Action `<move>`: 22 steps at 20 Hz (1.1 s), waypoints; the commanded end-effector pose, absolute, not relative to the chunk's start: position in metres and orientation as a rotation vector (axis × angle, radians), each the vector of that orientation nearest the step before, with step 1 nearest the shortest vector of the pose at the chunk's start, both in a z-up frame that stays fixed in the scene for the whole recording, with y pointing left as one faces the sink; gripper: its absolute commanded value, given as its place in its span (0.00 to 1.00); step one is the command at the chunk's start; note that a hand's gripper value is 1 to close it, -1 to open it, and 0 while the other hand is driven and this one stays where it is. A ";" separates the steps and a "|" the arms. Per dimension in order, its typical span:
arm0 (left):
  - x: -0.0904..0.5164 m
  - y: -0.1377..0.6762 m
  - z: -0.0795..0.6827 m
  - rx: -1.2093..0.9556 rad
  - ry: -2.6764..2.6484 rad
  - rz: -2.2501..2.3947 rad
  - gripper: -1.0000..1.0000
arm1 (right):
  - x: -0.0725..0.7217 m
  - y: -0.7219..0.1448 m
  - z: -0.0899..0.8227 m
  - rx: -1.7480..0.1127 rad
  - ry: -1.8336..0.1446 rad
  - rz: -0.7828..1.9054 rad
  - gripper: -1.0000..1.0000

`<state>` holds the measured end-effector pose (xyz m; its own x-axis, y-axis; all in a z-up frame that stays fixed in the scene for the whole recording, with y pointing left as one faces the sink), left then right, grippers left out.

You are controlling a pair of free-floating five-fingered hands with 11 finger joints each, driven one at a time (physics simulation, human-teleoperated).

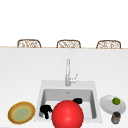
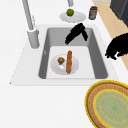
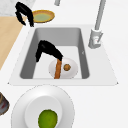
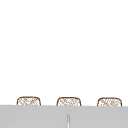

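Black against the pale counter (image 1: 22,75), the left hand (image 1: 45,111) hangs at the front left rim of the sink (image 1: 41,95) in the front view, fingers curled downward around nothing. The right hand (image 1: 77,100) peeks out above a big red ball (image 1: 67,114) that hides the basin's middle. A yellow-rimmed plate (image 1: 21,113) lies left of the sink; a white plate (image 1: 107,106) with a green lime (image 1: 116,101) and a dark jar (image 1: 115,117) sit to the right. The faucet (image 1: 67,72) stands behind the basin, and 3 wicker chair backs (image 1: 68,44) line the far edge.

From the left side, the right hand (image 2: 76,33) hovers over the basin with its fingers (image 2: 68,40) hanging loose, just above the far end of a long brown bread stick (image 2: 69,61). That stick lies on a white dish (image 2: 56,68) on the sink floor, beside a small brown ball of food (image 2: 60,60). The left hand (image 2: 117,47) floats off the sink's near corner.

From the right side, the right hand (image 3: 47,50) droops over the stick (image 3: 58,70); whether its fingertips touch it, I cannot tell.

In the upper view, the 3 chair backs (image 4: 68,101) show again.
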<state>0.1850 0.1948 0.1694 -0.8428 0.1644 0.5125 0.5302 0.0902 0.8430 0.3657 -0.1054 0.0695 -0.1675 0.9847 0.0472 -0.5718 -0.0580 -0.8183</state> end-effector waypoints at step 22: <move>0.185 0.195 0.169 -0.691 -2.086 -1.816 0.50 | 0.401 -0.092 -0.034 -0.769 -0.651 1.373 0.00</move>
<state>0.1850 0.1948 0.1694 -0.8428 0.1644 0.5125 0.5302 0.0902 0.8430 0.3925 -0.1021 -0.0290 0.0347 0.9983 -0.0466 -0.5875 -0.0173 -0.8090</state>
